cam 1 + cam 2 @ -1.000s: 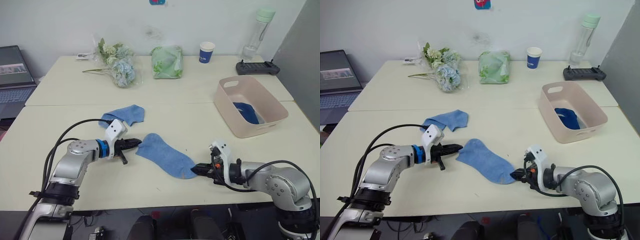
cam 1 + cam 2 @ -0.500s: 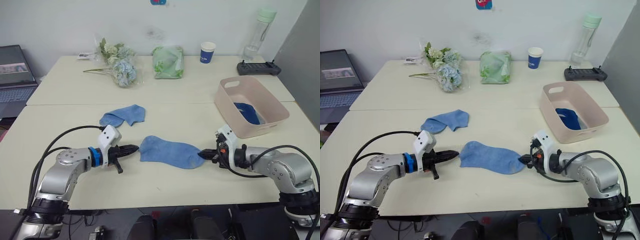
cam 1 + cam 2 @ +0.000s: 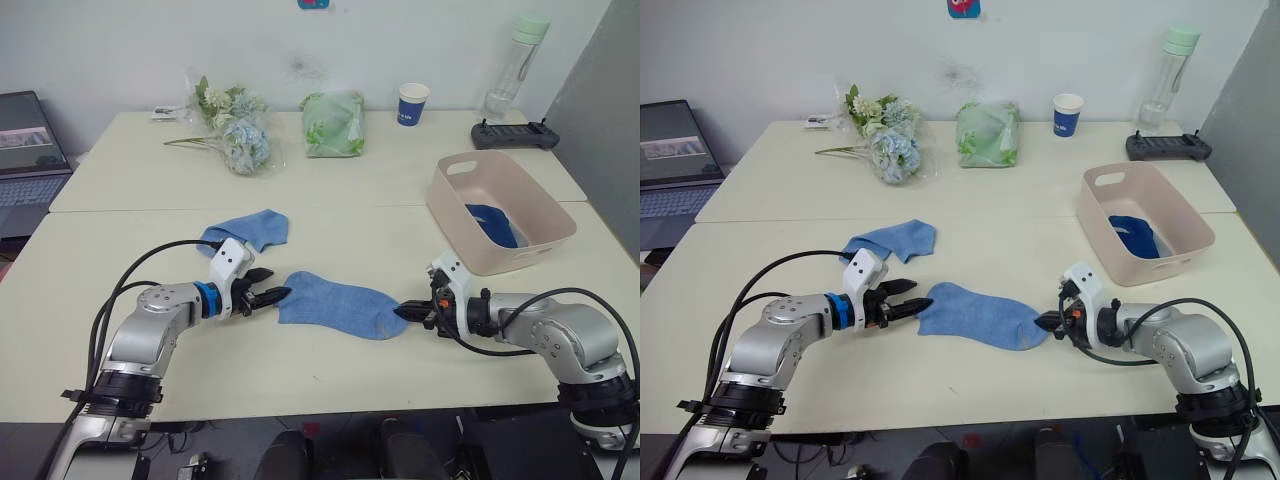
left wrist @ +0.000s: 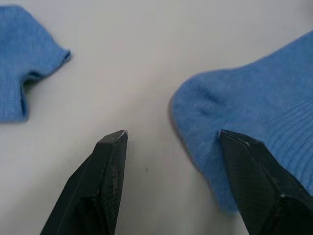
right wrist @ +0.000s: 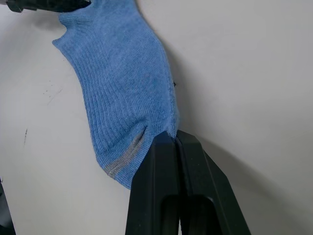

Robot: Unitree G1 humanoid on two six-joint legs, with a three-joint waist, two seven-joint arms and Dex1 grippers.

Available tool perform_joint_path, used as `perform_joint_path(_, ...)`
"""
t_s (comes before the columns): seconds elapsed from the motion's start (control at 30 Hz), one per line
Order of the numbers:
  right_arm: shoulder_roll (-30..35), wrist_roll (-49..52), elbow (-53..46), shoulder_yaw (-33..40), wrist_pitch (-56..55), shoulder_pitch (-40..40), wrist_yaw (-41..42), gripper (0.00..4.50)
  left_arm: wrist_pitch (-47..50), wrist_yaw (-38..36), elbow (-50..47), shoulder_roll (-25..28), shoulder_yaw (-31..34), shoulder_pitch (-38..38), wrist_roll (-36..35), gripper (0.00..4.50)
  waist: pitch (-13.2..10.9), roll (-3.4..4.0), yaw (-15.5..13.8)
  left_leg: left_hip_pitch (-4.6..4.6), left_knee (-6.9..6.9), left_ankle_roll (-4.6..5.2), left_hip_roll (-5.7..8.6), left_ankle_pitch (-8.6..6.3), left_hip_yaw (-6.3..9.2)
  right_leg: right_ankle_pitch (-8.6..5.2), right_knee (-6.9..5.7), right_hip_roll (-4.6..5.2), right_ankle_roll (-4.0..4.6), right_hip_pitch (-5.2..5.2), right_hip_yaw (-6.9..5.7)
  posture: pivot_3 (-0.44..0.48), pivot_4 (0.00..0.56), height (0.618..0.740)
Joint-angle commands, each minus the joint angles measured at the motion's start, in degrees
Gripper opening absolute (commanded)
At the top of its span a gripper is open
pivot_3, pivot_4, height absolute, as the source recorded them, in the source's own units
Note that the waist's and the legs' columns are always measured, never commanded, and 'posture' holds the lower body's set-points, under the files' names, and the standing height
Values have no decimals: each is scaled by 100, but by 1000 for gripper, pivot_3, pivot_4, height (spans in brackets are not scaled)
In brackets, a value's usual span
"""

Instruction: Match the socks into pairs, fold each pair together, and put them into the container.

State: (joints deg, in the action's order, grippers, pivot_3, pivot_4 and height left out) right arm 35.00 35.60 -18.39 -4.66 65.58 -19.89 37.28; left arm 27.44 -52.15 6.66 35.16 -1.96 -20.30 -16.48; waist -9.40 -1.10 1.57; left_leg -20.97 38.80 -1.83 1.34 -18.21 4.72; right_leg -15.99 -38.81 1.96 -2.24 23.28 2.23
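Observation:
A light blue sock (image 3: 335, 305) lies flat across the near table. My right gripper (image 3: 402, 312) is shut on its right end, and the right wrist view shows the black fingers (image 5: 168, 161) pinching the fabric's edge. My left gripper (image 3: 268, 297) stands open at the sock's left end (image 4: 244, 117), one fingertip (image 4: 115, 142) on bare table and the other against the fabric. A second light blue sock (image 3: 248, 230) lies crumpled just behind my left gripper. The pink container (image 3: 470, 255) sits at the right with a dark blue sock (image 3: 492, 225) inside.
Along the far table stand a bunch of flowers (image 3: 235, 135), a green bag (image 3: 335, 123), a blue paper cup (image 3: 413, 103), a clear bottle (image 3: 515, 65) and a black controller (image 3: 515, 135). A laptop (image 3: 25, 160) sits at the far left.
The right gripper pulled the sock's end up and right, so the sock now lies straighter. The left gripper backed off the sock, then came forward to its end again and opened.

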Motion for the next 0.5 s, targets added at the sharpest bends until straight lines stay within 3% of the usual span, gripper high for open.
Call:
perform_joint_path(0.03, -22, 132, -263, 197, 10, -5, -31, 0, -201, -180, 75, 67, -133, -72, 136, 2909, 0, 0, 0, 0, 0, 0, 0, 0, -1, 0, 0, 0, 0, -1, 1, 0, 150, 740)
perform_joint_path(0.13, -63, 164, -312, 221, 18, 31, -76, 0, -203, -354, -30, 86, -102, -49, 49, 2234, 0, 0, 0, 0, 0, 0, 1, 0, -1, 0, 1, 1, 0, -1, 1, 0, 150, 740)
perform_joint_path(0.37, -130, 212, -300, 208, 15, 14, -121, 0, 93, -501, -449, 106, -61, 157, -111, 53, 0, 0, 3, 0, 0, 0, 0, 0, 1, 0, 0, 1, 0, -1, 7, 0, 150, 740)
perform_joint_path(0.5, -124, 193, -244, 184, -19, -38, -97, 0, 145, -478, -547, 120, -27, 229, -126, 18, 0, 0, 2, 0, 0, 0, 0, 0, 1, 0, 0, 1, 0, -1, 6, 0, 150, 740)
